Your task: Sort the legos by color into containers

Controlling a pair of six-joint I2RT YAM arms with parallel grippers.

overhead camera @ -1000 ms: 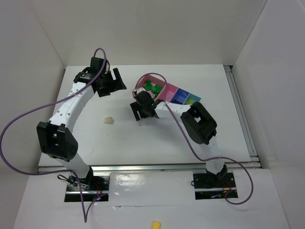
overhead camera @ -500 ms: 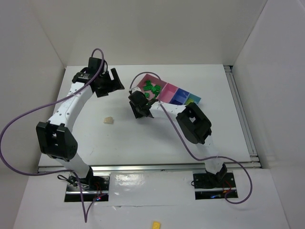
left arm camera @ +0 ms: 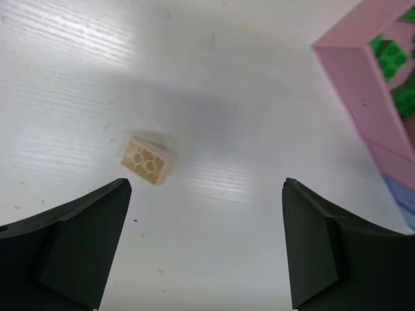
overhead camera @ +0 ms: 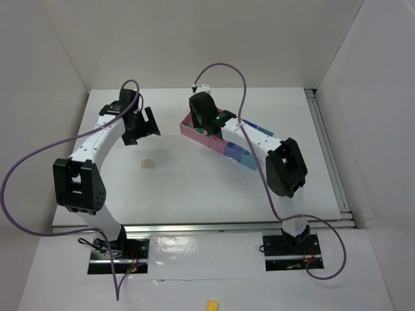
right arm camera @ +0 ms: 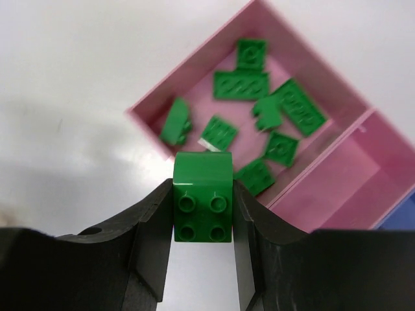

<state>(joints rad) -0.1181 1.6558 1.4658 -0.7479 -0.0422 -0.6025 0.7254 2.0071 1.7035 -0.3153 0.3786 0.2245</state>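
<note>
Several green legos (right arm camera: pixel 241 84) lie in the large pink box (right arm camera: pixel 198 97). The right hand (right arm camera: pixel 202 217) is clamped on one more green brick (right arm camera: pixel 202 191) just over that box's near rim, held there, I'd say, to drop it among its own colour. The left hand (left arm camera: pixel 204 249) hangs with its jaws wide apart above the counter (left arm camera: pixel 246 97). Below it the cream brick (left arm camera: pixel 148 161) lies loose, well apart from the pink box, probably the next pick.

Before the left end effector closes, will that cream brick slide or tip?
The cream brick looks rigid, so it probably won't deform. Loose on the glossy table, it may skid or spin if touched off-centre. Boxy, so unlikely to roll.
</note>
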